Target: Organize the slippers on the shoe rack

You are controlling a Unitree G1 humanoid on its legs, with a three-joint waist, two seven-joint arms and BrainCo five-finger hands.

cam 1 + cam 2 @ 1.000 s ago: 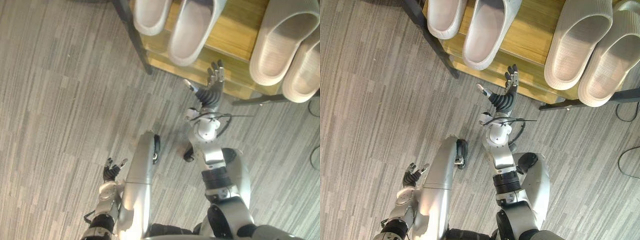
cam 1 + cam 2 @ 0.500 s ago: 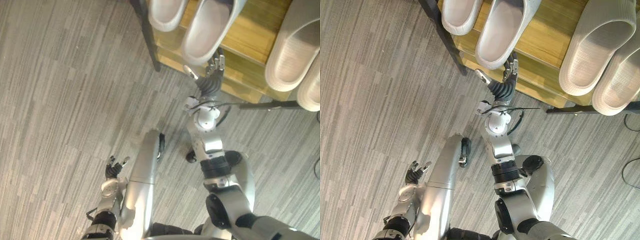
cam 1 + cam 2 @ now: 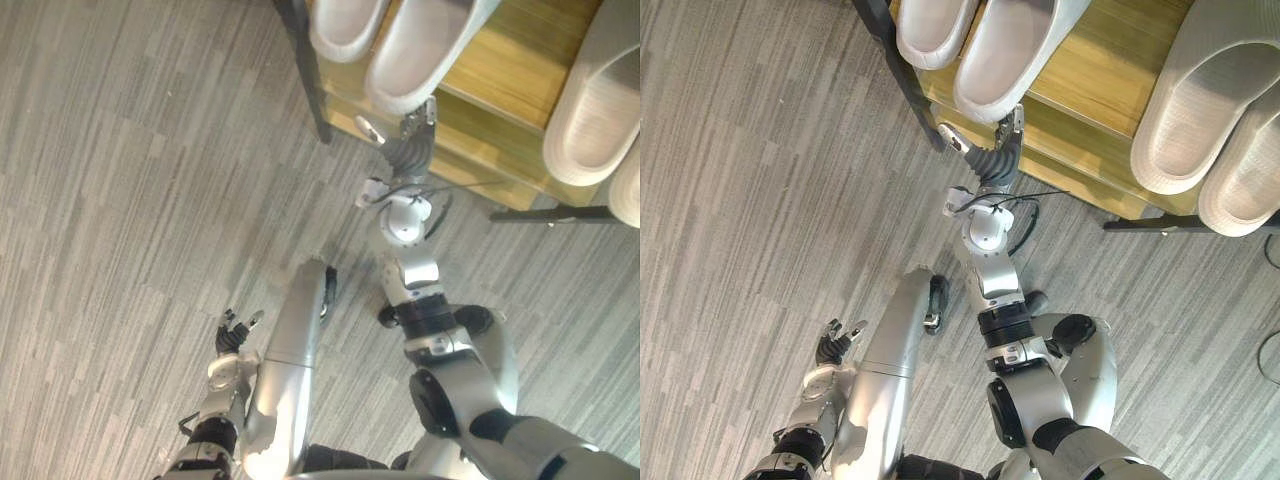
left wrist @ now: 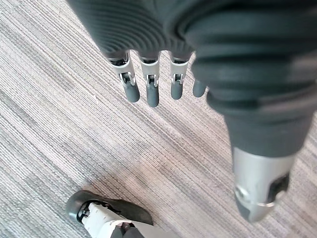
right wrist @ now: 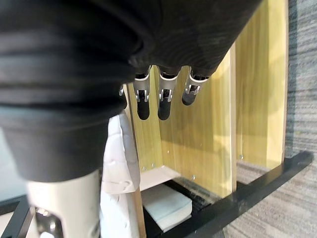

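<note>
Two pale slippers lie side by side on the top board of the wooden shoe rack, heels hanging over its front edge. Two beige ribbed slippers lie at the rack's right end. My right hand is stretched out to the rack's front, open, fingertips just under the heel of the inner pale slipper. In the right wrist view its straight fingers point at the wooden shelves, with a white slipper edge beside them. My left hand hangs open low over the carpet.
The rack's black metal leg stands left of my right hand, and a black bar runs along the rack's right front. A white item lies on a lower shelf. Grey striped carpet spreads to the left.
The camera has shifted to the left. My right hand has reached forward and left along the rack's front, from the bare shelf edge to under the pale slipper's heel. The left hand hangs as before.
</note>
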